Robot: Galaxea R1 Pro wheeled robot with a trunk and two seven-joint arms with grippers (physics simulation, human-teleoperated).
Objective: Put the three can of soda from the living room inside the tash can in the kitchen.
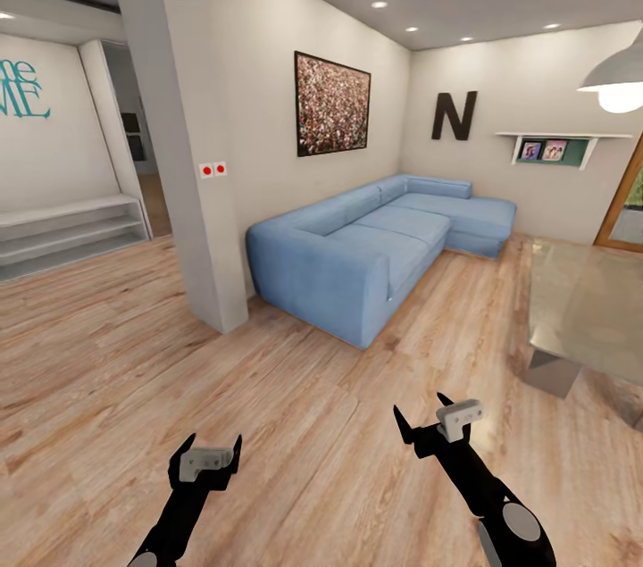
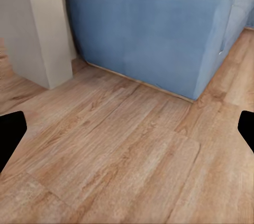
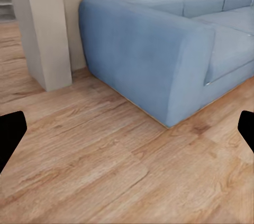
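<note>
Head view: padded blue sofa [image 1: 384,241], planked wood floor [image 1: 295,406].

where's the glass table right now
In the head view the low glass table stands at the right edge, on the wood floor, right of the blue sofa and ahead of the right gripper.

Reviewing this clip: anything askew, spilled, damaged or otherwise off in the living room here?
Nothing stands out. The blue corner sofa sits squarely against the wall, the crowd picture and black letter N hang straight, and the wooden floor shows no spill. The left gripper and right gripper are open and hold nothing.
</note>
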